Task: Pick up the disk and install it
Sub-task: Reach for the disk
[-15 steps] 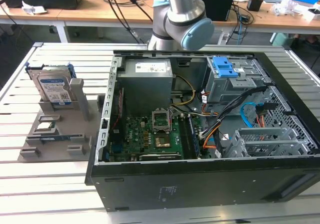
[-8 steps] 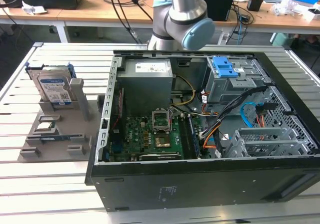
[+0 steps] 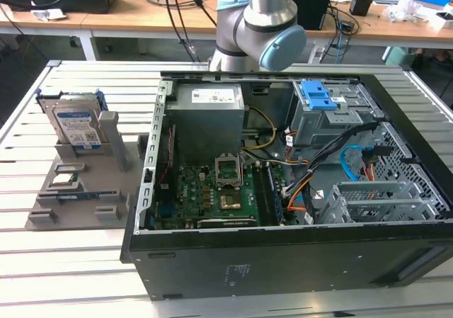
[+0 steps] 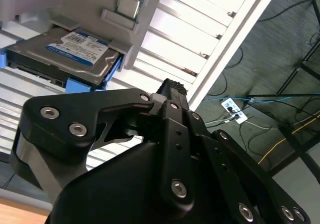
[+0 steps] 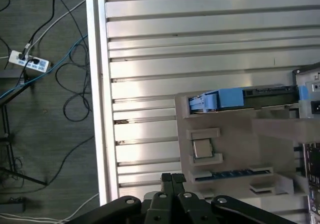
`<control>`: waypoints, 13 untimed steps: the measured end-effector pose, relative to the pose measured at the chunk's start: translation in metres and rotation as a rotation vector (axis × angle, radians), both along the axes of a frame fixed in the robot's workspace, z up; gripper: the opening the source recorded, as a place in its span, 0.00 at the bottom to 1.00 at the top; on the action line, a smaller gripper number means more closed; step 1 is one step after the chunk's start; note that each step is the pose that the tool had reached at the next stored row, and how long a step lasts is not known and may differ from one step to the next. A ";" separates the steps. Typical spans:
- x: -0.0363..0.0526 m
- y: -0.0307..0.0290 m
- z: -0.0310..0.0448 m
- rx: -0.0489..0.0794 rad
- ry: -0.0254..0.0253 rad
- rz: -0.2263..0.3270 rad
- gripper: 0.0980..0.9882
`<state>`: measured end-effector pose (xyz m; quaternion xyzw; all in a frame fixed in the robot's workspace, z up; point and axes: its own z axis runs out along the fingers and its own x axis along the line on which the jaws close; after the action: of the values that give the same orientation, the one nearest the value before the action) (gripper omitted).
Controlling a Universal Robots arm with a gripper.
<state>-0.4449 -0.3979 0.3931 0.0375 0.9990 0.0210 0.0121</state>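
The disk (image 3: 74,123) is a silver hard drive with a white-and-blue label in a blue bracket. It stands tilted on its edge in a grey stand (image 3: 117,151) at the exterior view's left, on the slatted table. In the second wrist view the disk (image 4: 70,52) shows its label face. In the first wrist view the disk (image 5: 225,98) is seen edge-on. My black gripper (image 5: 172,176) hovers high above the table, well apart from the disk, its fingertips (image 4: 172,87) together with nothing between them. The arm's grey and blue joints (image 3: 262,31) hang behind the computer case.
An open black computer case (image 3: 283,261) fills the exterior view's middle and right, holding a motherboard (image 3: 205,190) and a grey drive cage with a blue latch (image 3: 318,98). The stand also carries a small chip (image 5: 201,148) and a blue strip. Cables and a power strip (image 5: 30,62) lie on the floor beyond the table edge (image 5: 97,109).
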 end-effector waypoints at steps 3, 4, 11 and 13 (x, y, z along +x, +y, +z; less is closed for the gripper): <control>0.0147 -0.0001 0.0000 -0.001 0.0001 0.000 0.01; 0.0184 -0.0001 0.0000 -0.001 0.0001 0.000 0.01; 0.0570 0.0000 0.0001 -0.001 0.0002 0.000 0.01; 0.0637 0.0000 0.0000 -0.001 0.0002 0.000 0.01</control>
<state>-0.3812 -0.3979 0.3931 0.0375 0.9990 0.0202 0.0121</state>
